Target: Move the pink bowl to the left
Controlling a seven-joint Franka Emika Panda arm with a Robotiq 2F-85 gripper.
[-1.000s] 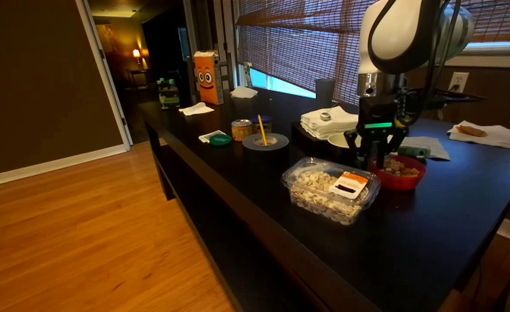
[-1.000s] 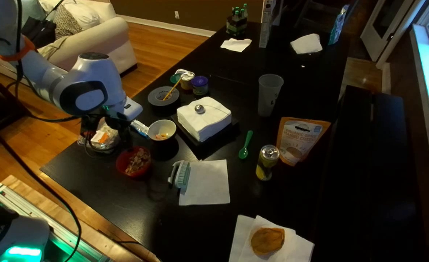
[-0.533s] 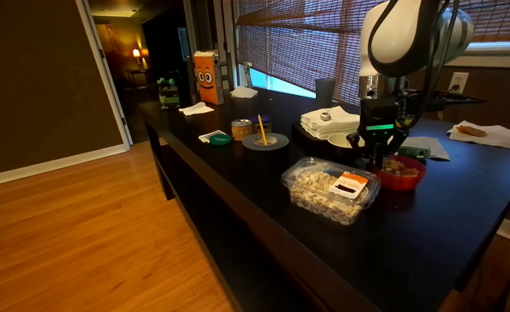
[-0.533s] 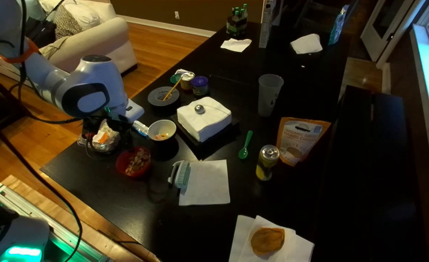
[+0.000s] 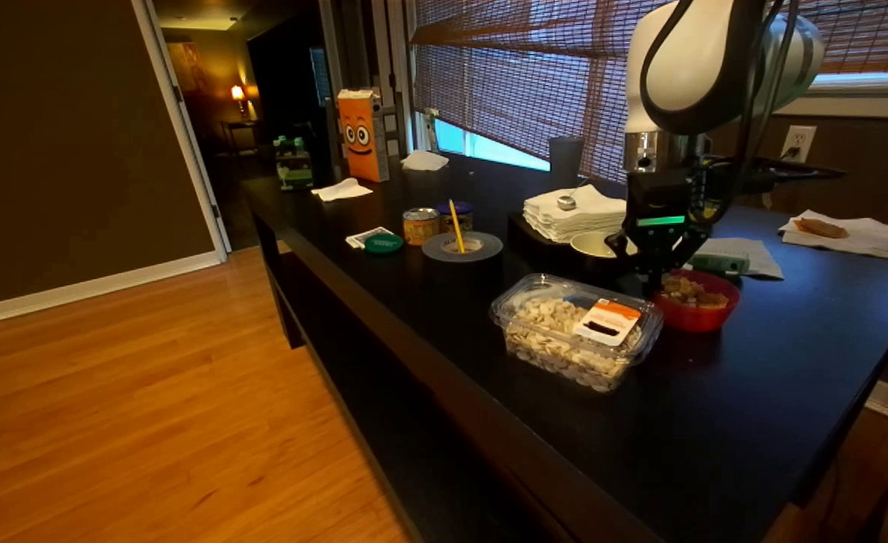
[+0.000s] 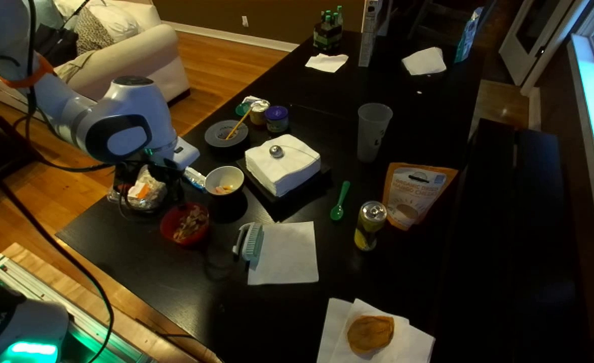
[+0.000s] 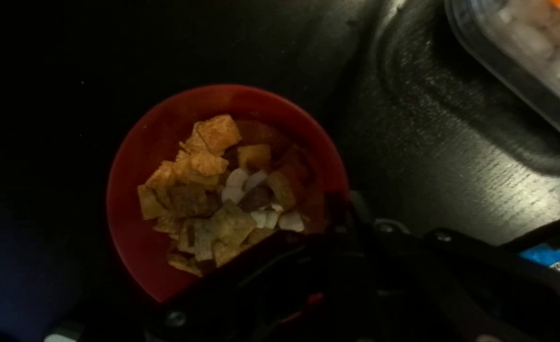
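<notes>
Small round reddish-pink bowl (image 5: 696, 315) upright on the black table (image 5: 753, 430), near one end; in an exterior view it's just beside a clear rectangular plastic container (image 5: 564, 358) of pale pieces. Wrist view shows a gap between the two. Bowl holds yellowish-brown flat pieces (image 7: 230, 221) plus a few small white bits (image 7: 292, 222). End effector (image 5: 652, 280) points down, fingers together, clamped on the bowl's rim, at its left side as that exterior view shows it; dark there, fingertip detail hard to make out.

Small round white bowl (image 6: 225, 177) and blue-and-white packet (image 6: 194, 179) side by side, near the reddish-pink bowl. Teal brush (image 6: 251, 242) at the edge of a square white napkin (image 6: 292, 257). Thick stack of white napkins (image 6: 283, 171), round metal piece (image 6: 276, 150) on top. Flat grey tape roll (image 5: 489, 247), yellow pencil (image 5: 457, 226) tilted up from its hole. Green spoon (image 6: 340, 200), upright can (image 6: 371, 227), orange-and-white pouch (image 6: 420, 194) just beside the can, tall translucent cup (image 6: 373, 132). Flat brown round item (image 6: 370, 334) on white paper (image 6: 414, 343).
</notes>
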